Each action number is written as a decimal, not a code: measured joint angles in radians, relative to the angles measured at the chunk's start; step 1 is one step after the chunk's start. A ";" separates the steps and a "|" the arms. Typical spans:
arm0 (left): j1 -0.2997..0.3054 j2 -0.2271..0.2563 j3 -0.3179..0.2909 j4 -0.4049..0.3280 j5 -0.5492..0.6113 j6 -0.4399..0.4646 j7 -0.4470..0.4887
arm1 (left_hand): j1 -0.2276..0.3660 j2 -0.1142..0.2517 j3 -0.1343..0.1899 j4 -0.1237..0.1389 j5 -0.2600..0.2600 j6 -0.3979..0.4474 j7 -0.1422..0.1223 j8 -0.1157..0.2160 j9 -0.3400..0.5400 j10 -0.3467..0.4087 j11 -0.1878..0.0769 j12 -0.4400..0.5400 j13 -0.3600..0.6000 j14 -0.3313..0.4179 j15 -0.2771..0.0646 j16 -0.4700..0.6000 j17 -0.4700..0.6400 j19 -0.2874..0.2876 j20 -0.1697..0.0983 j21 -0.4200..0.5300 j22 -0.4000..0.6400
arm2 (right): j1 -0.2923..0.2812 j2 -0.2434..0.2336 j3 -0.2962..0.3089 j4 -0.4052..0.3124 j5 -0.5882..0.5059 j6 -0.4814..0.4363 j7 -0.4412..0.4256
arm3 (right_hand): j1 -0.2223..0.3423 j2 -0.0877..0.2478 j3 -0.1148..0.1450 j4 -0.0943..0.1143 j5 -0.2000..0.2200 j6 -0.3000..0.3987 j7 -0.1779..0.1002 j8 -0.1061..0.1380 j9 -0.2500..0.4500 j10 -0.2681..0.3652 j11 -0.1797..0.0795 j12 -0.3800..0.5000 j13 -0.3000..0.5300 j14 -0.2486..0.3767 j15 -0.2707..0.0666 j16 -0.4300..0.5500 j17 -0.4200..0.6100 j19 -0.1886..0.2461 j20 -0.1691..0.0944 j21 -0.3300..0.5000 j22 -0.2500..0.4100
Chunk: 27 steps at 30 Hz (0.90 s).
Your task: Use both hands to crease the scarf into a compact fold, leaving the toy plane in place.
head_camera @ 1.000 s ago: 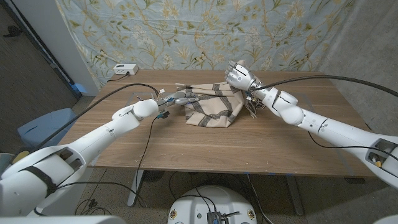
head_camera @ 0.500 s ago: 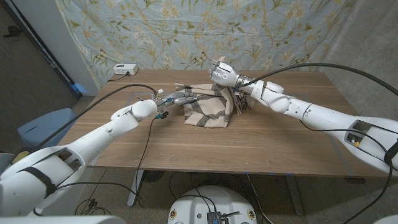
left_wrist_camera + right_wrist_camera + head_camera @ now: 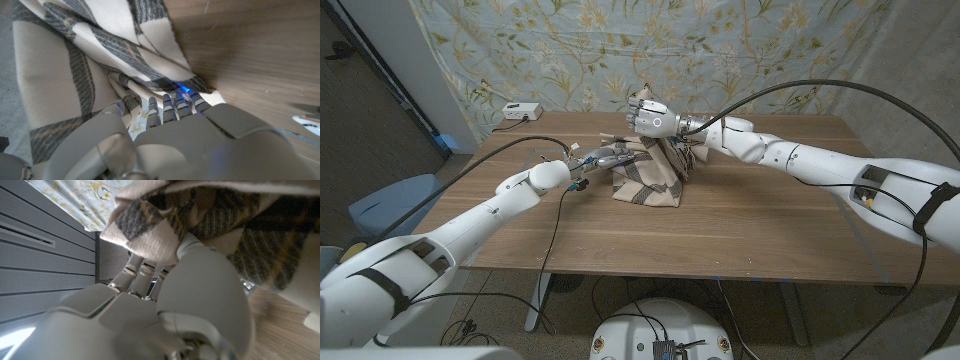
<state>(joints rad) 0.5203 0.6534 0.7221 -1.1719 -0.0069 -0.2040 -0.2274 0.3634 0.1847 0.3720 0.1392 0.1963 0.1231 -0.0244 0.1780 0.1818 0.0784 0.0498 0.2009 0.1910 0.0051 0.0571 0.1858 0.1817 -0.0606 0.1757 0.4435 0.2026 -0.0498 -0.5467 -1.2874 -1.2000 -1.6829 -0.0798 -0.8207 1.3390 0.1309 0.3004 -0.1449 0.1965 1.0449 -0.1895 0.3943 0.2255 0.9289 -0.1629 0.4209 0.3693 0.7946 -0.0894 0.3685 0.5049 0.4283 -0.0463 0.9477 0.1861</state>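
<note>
The beige scarf [image 3: 650, 178] with dark plaid stripes lies bunched at the middle back of the wooden table [image 3: 740, 230]. My left hand [image 3: 607, 158] is at its left edge. In the left wrist view its fingers [image 3: 172, 106] reach into the folds of the scarf [image 3: 65, 75], with the hand open. My right hand [image 3: 653, 118] is raised above the scarf's back edge and grips a lifted corner. The right wrist view shows the scarf [image 3: 150, 240] bunched in my right hand [image 3: 165, 305]. A small pale object [image 3: 306, 123] shows at the right edge of the left wrist view, too cut off to identify.
A small white box [image 3: 517, 110] sits at the table's back left corner. A black cable [image 3: 500, 160] trails along my left arm. A floral curtain [image 3: 570, 50] hangs behind the table, and a blue chair [image 3: 390, 205] stands at the left.
My right hand has moved left and up, carrying the scarf's right side over toward the left. The scarf now looks narrower and more bunched. The left hand has stayed in place.
</note>
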 measured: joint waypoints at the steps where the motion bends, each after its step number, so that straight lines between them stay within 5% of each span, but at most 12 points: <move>1: 0.000 -0.001 -0.001 0.004 -0.003 -0.003 0.000 | 0.000 0.000 0.004 -0.001 0.000 0.000 0.000 0.000 0.000 0.000 0.000 0.000 0.000 0.000 0.000 0.000 0.000 0.000 0.000 -0.002 0.000 | 0.004 0.002 -0.004 0.001 0.000 0.003 -0.004 | 0.002 0.002 -0.001 -0.001 0.000 0.000 0.000 0.000 0.000 0.000 0.000 0.000 0.002 0.000 0.000 0.000 0.000 0.000 0.000 0.000 0.000; 22: -0.016 -0.021 -0.006 0.086 -0.035 -0.060 -0.014 | -0.008 0.008 0.027 0.008 0.000 0.005 0.005 0.000 0.000 0.000 0.000 0.000 0.000 0.000 0.000 0.000 0.000 -0.002 0.002 -0.003 -0.001 | 0.095 0.034 -0.151 -0.003 0.006 0.143 -0.183 | 0.012 0.012 -0.028 -0.001 0.008 0.016 -0.005 -0.001 0.000 0.000 0.000 -0.019 -0.003 0.000 0.000 -0.021 -0.028 -0.025 0.004 0.016 -0.005; 27: -0.024 -0.028 -0.002 0.104 -0.038 -0.070 -0.020 | -0.009 0.009 0.031 0.011 0.000 0.005 0.005 0.000 0.000 0.000 0.000 0.000 0.000 0.000 0.000 0.000 0.000 -0.002 0.002 -0.003 -0.001 | 0.089 0.030 -0.161 -0.008 0.020 0.161 -0.201 | 0.014 0.014 -0.050 0.009 0.008 -0.041 -0.015 -0.047 -0.002 -0.036 -0.013 -0.073 -0.021 -0.027 0.003 -0.064 -0.064 -0.036 0.000 0.036 -0.008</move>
<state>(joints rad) 0.4962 0.6250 0.7202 -1.0676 -0.0451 -0.2743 -0.2475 0.3541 0.1939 0.4030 0.1506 0.1963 0.1285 -0.0192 0.1780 0.1818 0.0784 0.0498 0.2009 0.1910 0.0052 0.0570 0.1858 0.1818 -0.0627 0.1778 0.4408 0.2018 0.0389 -0.5167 -1.4480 -1.2079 -1.6627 0.0811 -1.0220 1.3532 0.1450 0.2508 -0.1360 0.2043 1.0038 -0.2041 0.3474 0.2233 0.8926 -0.1759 0.3480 0.3480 0.7677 -0.0864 0.3048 0.4408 0.3925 -0.0463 0.9839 0.1780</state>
